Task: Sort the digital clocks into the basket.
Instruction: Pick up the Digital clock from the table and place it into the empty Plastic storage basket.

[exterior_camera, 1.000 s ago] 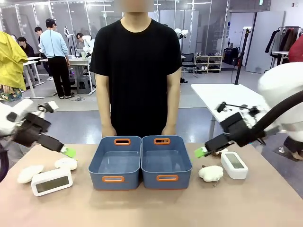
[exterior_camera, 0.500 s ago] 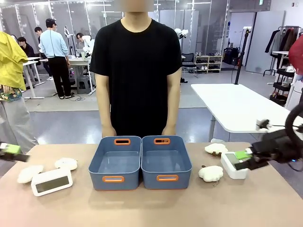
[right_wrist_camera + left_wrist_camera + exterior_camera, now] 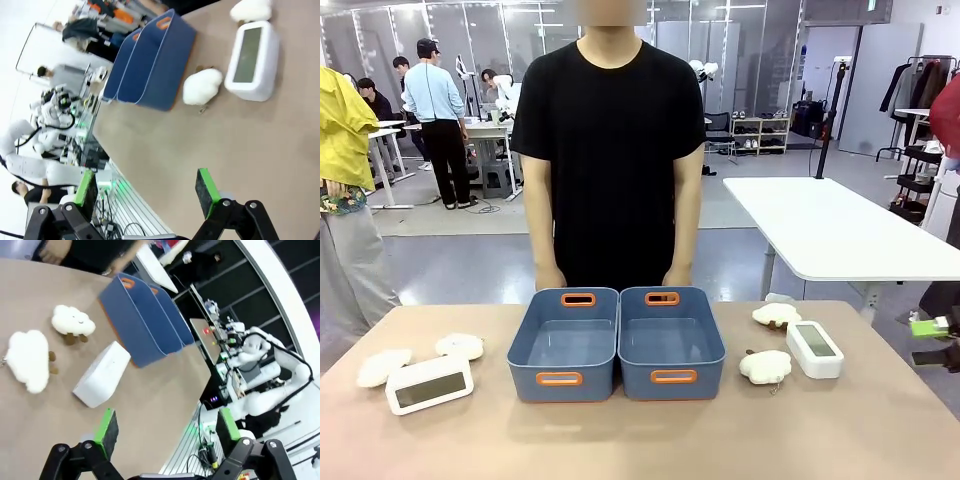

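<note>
Green pads (image 3: 106, 426) of the left claw (image 3: 167, 427) stand spread wide with nothing between them, one over the tabletop (image 3: 150, 405), the other past its edge. Just beyond them we see a white digital clock (image 3: 102, 374) lying near the tabletop's left edge, with two cream plush clouds (image 3: 74, 321) beside it toward the far edge. The right claw (image 3: 146, 189) gapes just as wide and holds nothing. Beyond it the second digital clock (image 3: 250, 60) lies screen up near the tabletop's right edge, with a plush cloud (image 3: 202, 86) just beside it. Both clocks lie outside the two blue baskets (image 3: 590, 385). These sit touching, side by side, at the middle of the far edge, in front of a person (image 3: 608, 150) in a black shirt.
</note>
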